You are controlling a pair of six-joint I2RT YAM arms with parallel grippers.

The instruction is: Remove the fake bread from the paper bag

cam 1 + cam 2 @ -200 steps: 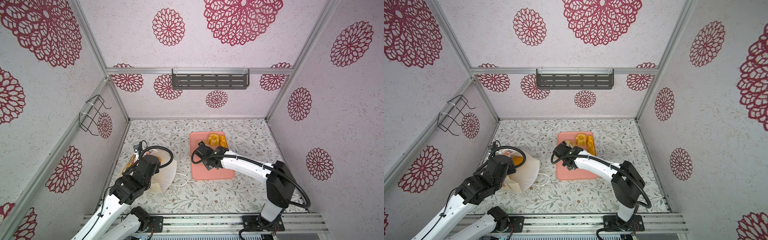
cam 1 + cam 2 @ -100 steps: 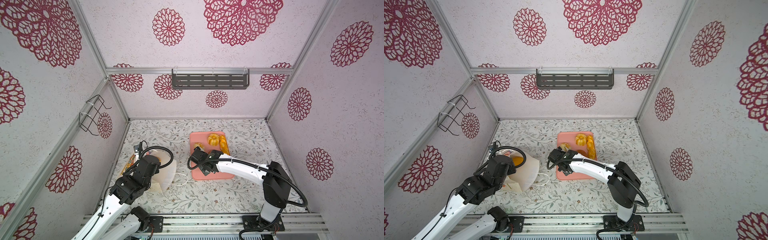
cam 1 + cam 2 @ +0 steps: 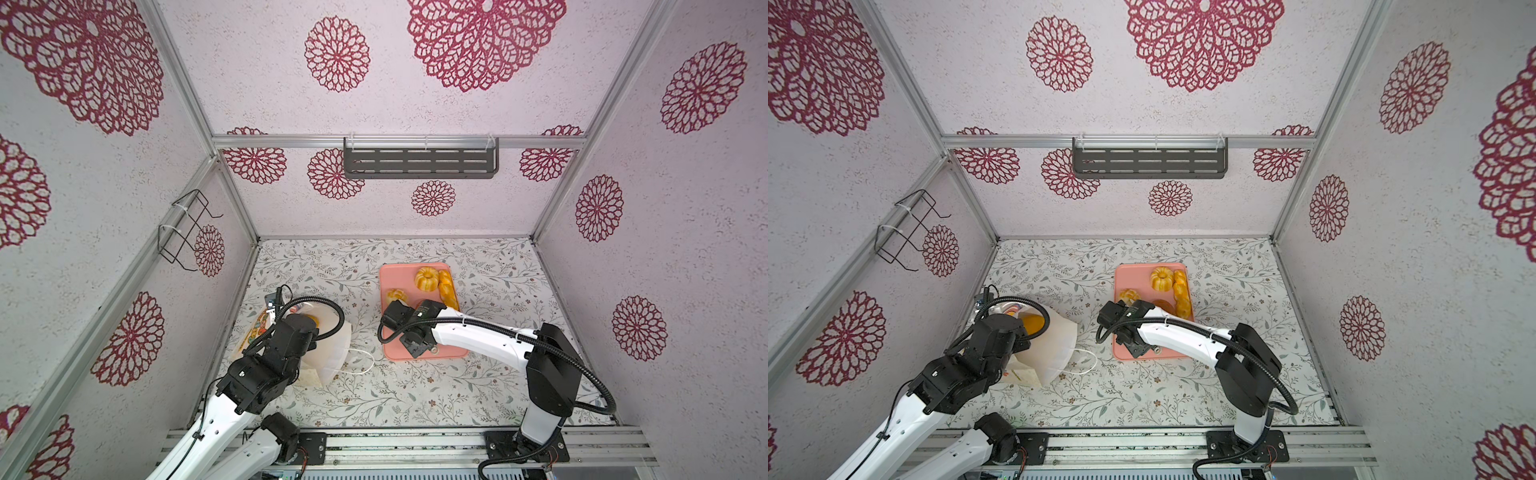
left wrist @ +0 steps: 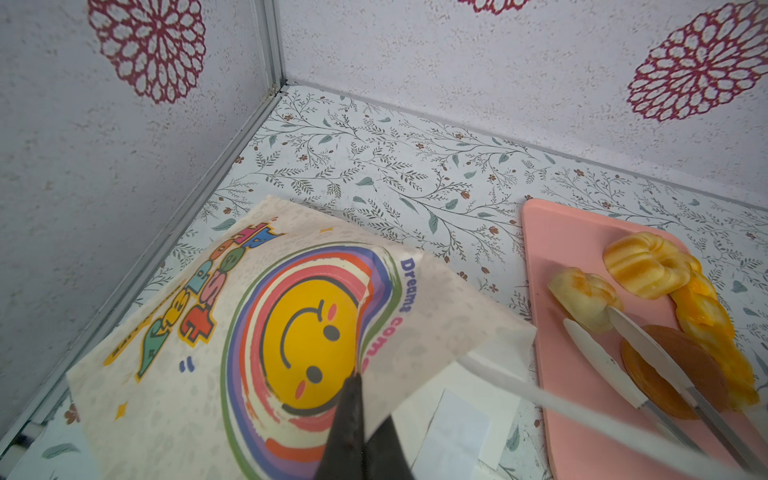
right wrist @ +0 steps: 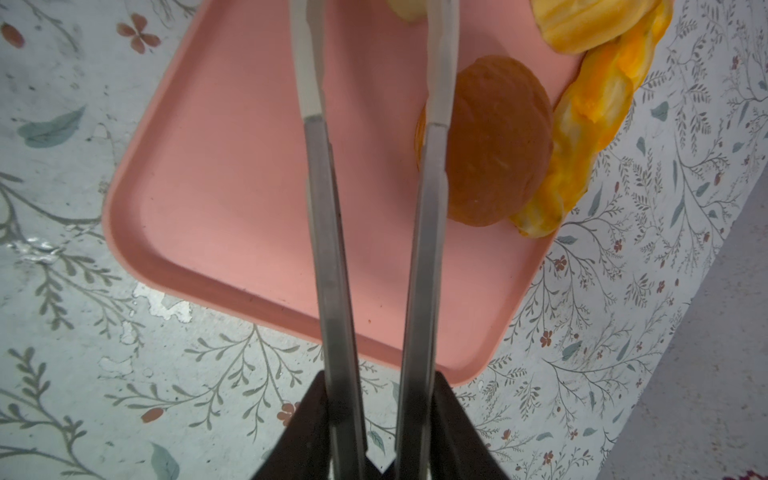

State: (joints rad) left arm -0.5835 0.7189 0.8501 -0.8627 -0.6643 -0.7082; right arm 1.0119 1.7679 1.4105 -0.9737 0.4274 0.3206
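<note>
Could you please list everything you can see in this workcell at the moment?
paper bag: one, cream, left of tray
fake bread: at least one, orange, inside bag's mouth
fake bread on tray: four, mostly golden; ring, braided stick, knotted roll, dark brown bun
tray: one, pink, table centre
tongs: one, metal, over tray
shelf: one, grey, back wall
wire rack: one, black, left wall
left end effector: black, shut on bag's rim
right end effector: black, holding tongs

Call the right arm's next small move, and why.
Probably draw the tongs off the knotted roll to the right over the tray, away from the paper bag, and close them: they're open, the roll lies on the tray, orange bread shows inside the bag, left gripper pinching its rim.
</note>
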